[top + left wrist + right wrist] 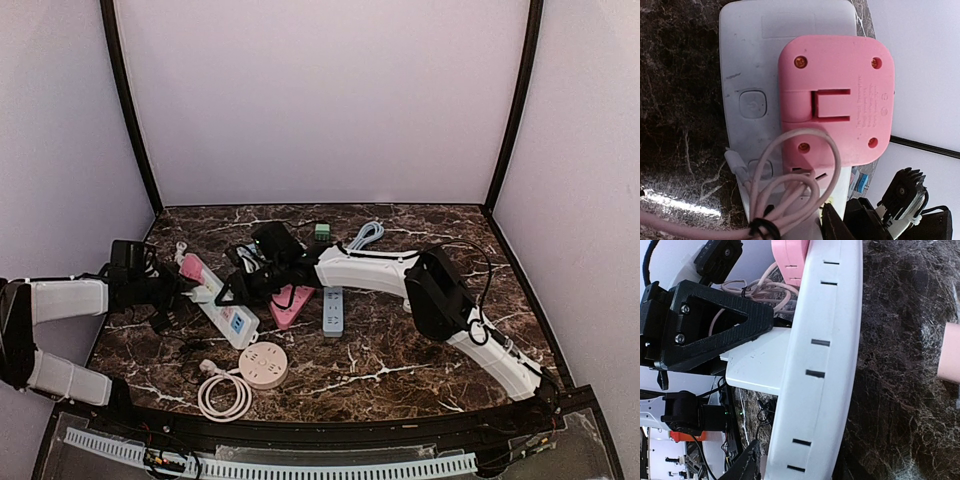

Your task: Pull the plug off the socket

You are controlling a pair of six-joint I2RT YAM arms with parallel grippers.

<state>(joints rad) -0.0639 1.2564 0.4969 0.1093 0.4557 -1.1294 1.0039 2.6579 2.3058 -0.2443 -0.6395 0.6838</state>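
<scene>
While the dark marble table [420, 350] sat between pale walls [320, 100], the white power strip [225, 312] ran far-left to near-right, with the pink plug [190, 268] seated at its far end. The left gripper [172, 290] and right gripper [232, 280] crowded it; the left was clamped; whether the right was, I couldn't tell. Open marble lay far right.

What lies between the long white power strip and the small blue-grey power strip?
A pink wedge-shaped object lies there; the top view shows it.

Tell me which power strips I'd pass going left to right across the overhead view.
White power strip → pink power strip → pale blue power strip. The round pink socket overlaps the first two, so it is omitted.
</scene>
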